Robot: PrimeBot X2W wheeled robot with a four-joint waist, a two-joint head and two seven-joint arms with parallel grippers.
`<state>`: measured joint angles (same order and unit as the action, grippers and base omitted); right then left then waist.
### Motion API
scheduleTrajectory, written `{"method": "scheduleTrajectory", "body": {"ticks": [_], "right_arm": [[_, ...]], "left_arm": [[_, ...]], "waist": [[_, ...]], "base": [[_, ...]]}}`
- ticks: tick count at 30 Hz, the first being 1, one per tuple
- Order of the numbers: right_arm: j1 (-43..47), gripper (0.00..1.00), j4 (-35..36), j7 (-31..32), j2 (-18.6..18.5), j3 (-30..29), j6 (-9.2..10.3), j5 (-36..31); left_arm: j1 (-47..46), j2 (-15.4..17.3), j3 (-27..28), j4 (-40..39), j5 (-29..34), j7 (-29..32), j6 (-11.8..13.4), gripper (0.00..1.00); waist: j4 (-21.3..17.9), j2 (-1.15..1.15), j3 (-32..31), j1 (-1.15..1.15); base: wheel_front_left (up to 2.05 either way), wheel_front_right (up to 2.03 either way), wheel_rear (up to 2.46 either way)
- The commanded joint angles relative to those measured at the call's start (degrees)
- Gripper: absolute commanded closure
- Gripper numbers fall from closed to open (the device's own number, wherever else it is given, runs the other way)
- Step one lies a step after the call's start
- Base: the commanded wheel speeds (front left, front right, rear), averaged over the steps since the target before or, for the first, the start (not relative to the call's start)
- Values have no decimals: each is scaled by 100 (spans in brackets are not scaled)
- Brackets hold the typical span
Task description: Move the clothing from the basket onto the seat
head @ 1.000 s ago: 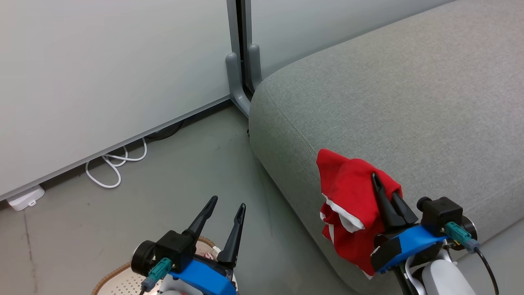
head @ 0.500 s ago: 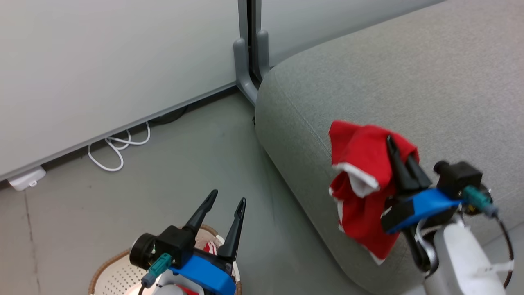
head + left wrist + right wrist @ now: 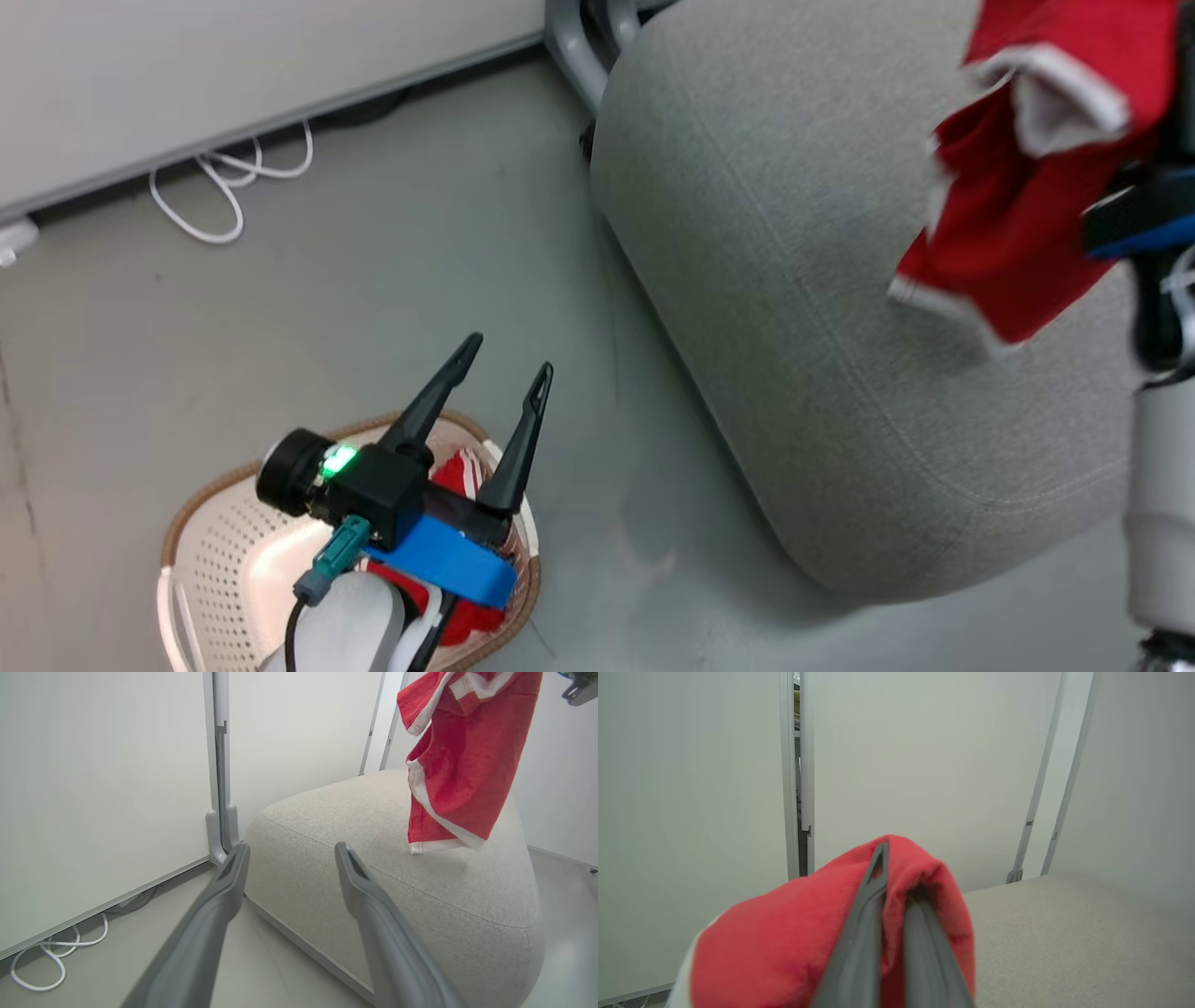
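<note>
The right fingers point(image 3: 861, 933) are clenched on a fold of a red garment point(image 3: 1018, 187) with white trim and hold it in the air over the seat point(image 3: 794, 308), a large light-grey upholstered block with rounded edges and a seam line along its side. In the right wrist view the cloth point(image 3: 794, 933) bunches around both dark fingers, and the seat's flat top point(image 3: 1064, 933) stretches away behind it. In the left wrist view the garment point(image 3: 460, 765) hangs down above the seat's top point(image 3: 373, 872). Its white-edged hem is low over the upholstery and appears clear of it, with a soft shadow on the fabric beneath. The basket point(image 3: 210, 583), cream-white and perforated with a brown woven-look rim, stands on the grey floor point(image 3: 373, 308) off the seat's rounded end, apart from it with bare floor between. A second red garment point(image 3: 456, 474) with white stripes lies inside the basket at the end nearer the seat. The left fingers point(image 3: 523, 434) are spread wide and grasp nothing. They hover over that end of the basket and point toward the seat's end point(image 3: 210, 924). A white cable point(image 3: 219, 182) lies looped on the floor along the pale wall panel point(image 3: 233, 75), well away from the seat.
</note>
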<state>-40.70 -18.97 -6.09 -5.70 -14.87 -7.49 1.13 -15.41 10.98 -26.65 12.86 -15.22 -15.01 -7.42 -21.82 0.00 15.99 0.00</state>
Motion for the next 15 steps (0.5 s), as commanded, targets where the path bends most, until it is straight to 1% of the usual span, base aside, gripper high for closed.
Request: {"method": "scheduleTrajectory", "body": {"ticks": [1, 2, 3, 9, 11, 15], "right_arm": [[-290, 100, 7, -9, -126, -197, -1, 37], [-390, 100, -28, 12, -217, -314, -1, 49], [-600, 100, -49, 6, -471, -550, -1, -8], [-993, 100, -83, -139, -963, -1118, -1, -149], [-1027, 100, -194, -191, -1088, -1173, -1, -191], [-1018, 100, -692, -335, -1318, -1131, 0, -311]], "left_arm": [[-191, 75, -5, -118, 77, -26, -6, 0], [-233, 115, -22, -181, 100, -26, -6, 0], [-328, 196, -63, -284, 127, -24, -6, 0], [-687, 458, -75, -613, 213, -22, -6, 0], [-773, 524, -18, -743, 257, -21, -6, 0], [-831, 608, 90, -915, 371, -22, -6, 0]], "waist": [[165, 0, 479, 0], [199, 0, 602, 0], [272, 0, 868, 0], [473, 0, 1674, 0], [521, 0, 1899, 0], [589, 0, 2196, 0]], "base": [[0, 0, 0], [0, 0, 0], [0, 0, 0], [0, 0, 0], [0, 0, 0], [0, 0, 0]]}}
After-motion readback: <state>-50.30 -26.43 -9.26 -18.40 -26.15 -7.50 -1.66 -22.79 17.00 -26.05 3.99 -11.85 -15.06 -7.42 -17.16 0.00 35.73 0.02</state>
